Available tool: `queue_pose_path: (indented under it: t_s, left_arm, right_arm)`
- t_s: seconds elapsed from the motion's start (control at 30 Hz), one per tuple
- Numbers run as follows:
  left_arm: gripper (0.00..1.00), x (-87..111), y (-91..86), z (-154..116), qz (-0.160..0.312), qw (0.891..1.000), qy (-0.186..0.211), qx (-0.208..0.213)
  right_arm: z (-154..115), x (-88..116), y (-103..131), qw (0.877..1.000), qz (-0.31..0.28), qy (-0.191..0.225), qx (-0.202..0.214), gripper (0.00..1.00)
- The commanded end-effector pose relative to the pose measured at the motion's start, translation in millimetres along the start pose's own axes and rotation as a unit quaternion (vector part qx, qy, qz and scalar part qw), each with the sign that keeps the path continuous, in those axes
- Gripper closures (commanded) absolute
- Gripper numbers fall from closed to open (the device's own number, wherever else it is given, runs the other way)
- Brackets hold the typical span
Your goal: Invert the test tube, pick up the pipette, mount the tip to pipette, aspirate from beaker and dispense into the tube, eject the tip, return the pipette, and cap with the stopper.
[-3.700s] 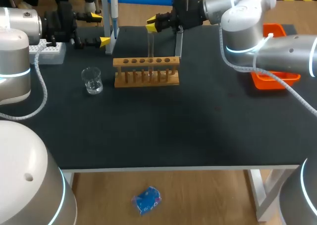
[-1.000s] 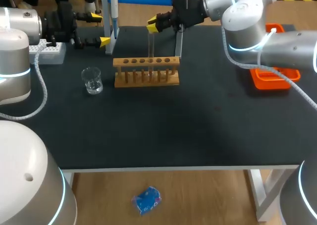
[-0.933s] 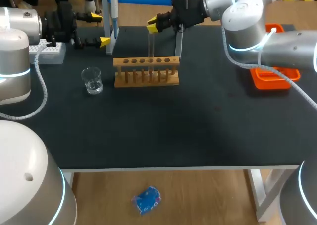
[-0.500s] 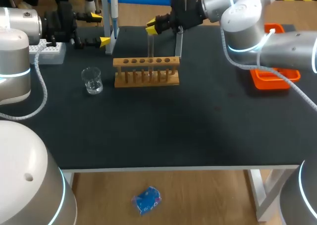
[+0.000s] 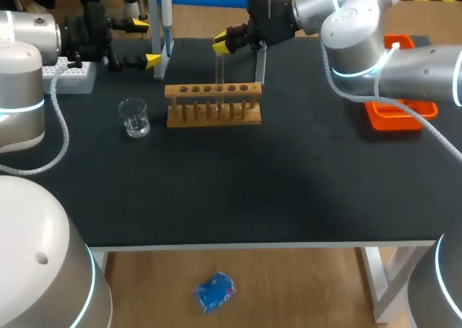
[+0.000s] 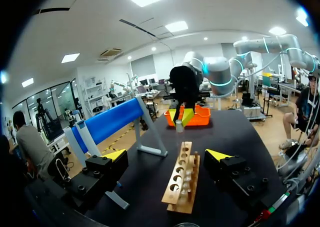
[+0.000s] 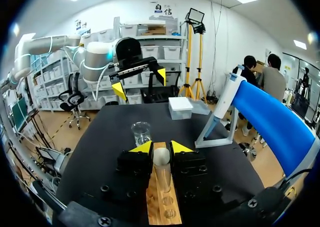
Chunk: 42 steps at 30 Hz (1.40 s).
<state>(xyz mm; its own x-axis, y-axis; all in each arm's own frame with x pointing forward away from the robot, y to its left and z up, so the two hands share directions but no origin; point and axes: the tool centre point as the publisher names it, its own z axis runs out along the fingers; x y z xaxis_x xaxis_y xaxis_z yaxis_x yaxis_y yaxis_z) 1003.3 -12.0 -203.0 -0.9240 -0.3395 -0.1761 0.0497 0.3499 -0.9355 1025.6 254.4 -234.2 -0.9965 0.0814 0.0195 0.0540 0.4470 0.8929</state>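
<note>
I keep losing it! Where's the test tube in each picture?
Head view: test tube in right gripper, above the wooden rack.
Left wrist view: past the rack, in the right gripper.
Right wrist view: test tube between its own fingers, over the rack.
Shared landmark: the rack.

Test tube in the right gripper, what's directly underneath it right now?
The wooden rack lies directly under the test tube, which the right gripper grips near its open upper end. Whether the tube's lower end is inside a rack hole cannot be seen.

One test tube [image 5: 219, 68], one rack [image 5: 214, 92], one beaker [image 5: 134, 117], one pipette [image 5: 165, 14]
</note>
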Motion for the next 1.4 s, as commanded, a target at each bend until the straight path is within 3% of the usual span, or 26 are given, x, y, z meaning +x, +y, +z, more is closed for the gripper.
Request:
queue_pose_path:
  t_s: [0.03,0.33,0.37,0.4,0.43,0.47,0.77,1.13,1.17,1.2,1.23,1.27,1.3,1.4]
  left_arm:
    - [0.00,-0.6,-0.5,-1.4,-0.001,1.000,0.002,-0.001]
    - [0.00,-0.6,-0.5,-1.4,-0.001,1.000,0.002,-0.001]
    - [0.00,-0.6,-0.5,-1.4,-0.001,1.000,0.002,-0.001]
    - [0.00,-0.6,-0.5,-1.4,-0.001,1.000,0.002,-0.001]
    - [0.00,-0.6,-0.5,-1.4,-0.001,1.000,0.002,-0.001]
    - [0.00,-0.6,-0.5,-1.4,-0.001,1.000,0.002,-0.001]
    - [0.00,-0.6,-0.5,-1.4,-0.001,1.000,0.002,-0.001]
    - [0.00,-0.6,-0.5,-1.4,-0.001,1.000,0.002,-0.001]
    - [0.00,-0.6,-0.5,-1.4,-0.001,1.000,0.002,-0.001]
    - [0.00,-0.6,-0.5,-1.4,-0.001,1.000,0.002,-0.001]
    - [0.00,-0.6,-0.5,-1.4,-0.001,1.000,0.002,-0.001]
    - [0.00,-0.6,-0.5,-1.4,-0.001,1.000,0.002,-0.001]
    - [0.00,-0.6,-0.5,-1.4,-0.001,1.000,0.002,-0.001]
    - [0.00,-0.6,-0.5,-1.4,-0.001,1.000,0.002,-0.001]
  right_arm:
    - [1.3,-1.3,-3.3,1.000,0.003,0.004,0.006,1.00]
    - [3.4,0.6,-7.8,1.000,0.011,0.006,0.006,1.00]
    - [2.4,-0.2,-6.4,1.000,0.011,0.005,0.006,0.90]
    - [1.4,-0.7,-5.2,1.000,0.011,0.003,0.004,0.60]
    - [0.5,-1.0,-4.0,1.000,0.010,0.000,0.002,0.12]
    - [-1.0,-1.6,-1.9,1.000,0.010,-0.001,-0.001,0.00]
    - [-9.4,-1.9,12.5,1.000,0.002,-0.008,-0.021,0.00]
    - [-18.2,1.1,26.8,0.991,-0.011,0.017,-0.131,0.00]
    - [-18.8,0.9,27.5,0.990,-0.013,0.017,-0.139,0.06]
    - [-19.5,0.9,28.1,0.989,-0.014,0.017,-0.148,0.60]
    - [-19.9,1.0,28.4,0.987,-0.012,0.019,-0.158,0.82]
    - [-20.1,1.1,28.7,0.986,-0.010,0.020,-0.163,0.95]
    - [-20.2,1.5,28.9,0.986,-0.014,0.017,-0.165,1.00]
    - [-19.5,2.8,29.7,0.984,-0.014,0.019,-0.175,1.00]
